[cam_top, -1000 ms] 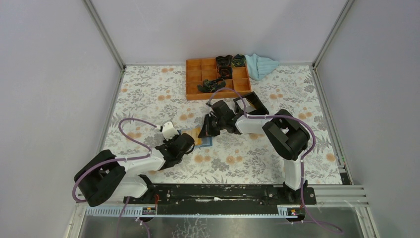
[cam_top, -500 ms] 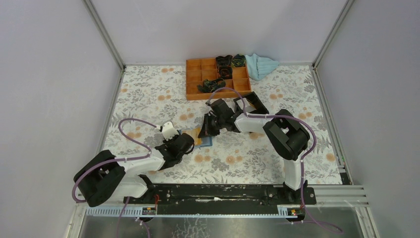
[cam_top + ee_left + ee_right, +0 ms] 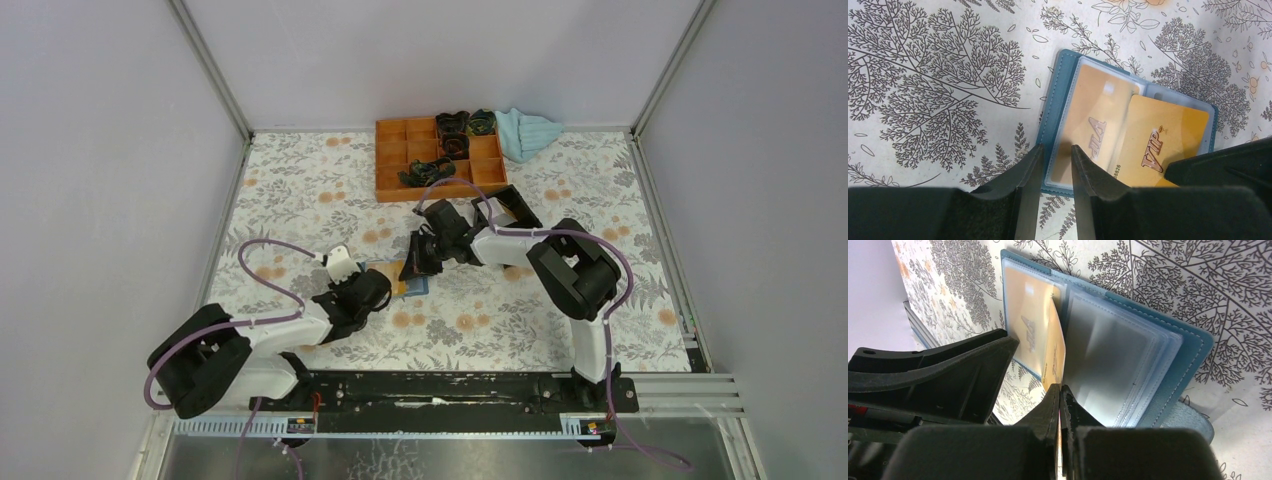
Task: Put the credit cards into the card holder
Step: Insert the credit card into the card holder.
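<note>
The card holder [image 3: 408,284] lies open on the floral table; its teal edge shows in the left wrist view [image 3: 1050,100] and the right wrist view [image 3: 1193,355]. One tan card [image 3: 1098,115] sits inside a clear sleeve. My right gripper [image 3: 1060,387] is shut on a second tan card [image 3: 1054,357], marked VIP [image 3: 1163,135]. It holds this card on edge against the sleeves. From above, the right gripper [image 3: 412,266] is at the holder's far side. My left gripper [image 3: 1054,147] is over the holder's near-left corner, jaws a narrow gap apart, gripping nothing.
An orange compartment tray [image 3: 440,158] with dark items stands at the back. A light blue cloth [image 3: 527,132] lies right of it. A black box [image 3: 503,207] lies behind the right forearm. Grey walls close in the table on three sides.
My right gripper has edged slightly left with the card, closer to the holder. The left arm has stayed in place.
</note>
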### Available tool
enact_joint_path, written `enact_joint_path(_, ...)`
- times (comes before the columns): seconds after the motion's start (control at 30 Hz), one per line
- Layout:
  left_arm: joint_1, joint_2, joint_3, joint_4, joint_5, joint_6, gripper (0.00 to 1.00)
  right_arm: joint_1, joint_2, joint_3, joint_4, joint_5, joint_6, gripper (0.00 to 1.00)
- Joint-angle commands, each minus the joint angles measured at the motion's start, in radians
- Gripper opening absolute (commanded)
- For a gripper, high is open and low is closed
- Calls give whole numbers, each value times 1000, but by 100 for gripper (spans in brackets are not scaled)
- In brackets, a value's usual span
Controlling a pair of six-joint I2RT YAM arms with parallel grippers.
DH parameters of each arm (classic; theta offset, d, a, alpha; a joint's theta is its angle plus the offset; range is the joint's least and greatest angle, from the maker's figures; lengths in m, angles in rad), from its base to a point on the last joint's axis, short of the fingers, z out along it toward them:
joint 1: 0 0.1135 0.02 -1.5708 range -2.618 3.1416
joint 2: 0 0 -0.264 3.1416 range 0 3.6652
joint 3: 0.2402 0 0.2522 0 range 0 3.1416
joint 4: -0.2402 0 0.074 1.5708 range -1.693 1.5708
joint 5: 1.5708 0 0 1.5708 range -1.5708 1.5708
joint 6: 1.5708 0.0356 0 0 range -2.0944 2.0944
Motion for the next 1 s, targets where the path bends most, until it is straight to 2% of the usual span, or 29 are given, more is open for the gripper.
enact_joint_path(0.0,0,-5,-25,-20,29,5,33,9,29,18,-7,2,1,0)
enact_joint_path(0.53,1,-5,-26,-28,26,7,33,4,56,52,-40,19,-35,0)
enact_joint_path(0.97,-1,-5,-24,-32,26,5,33,3,61,46,-1,32,-10,0)
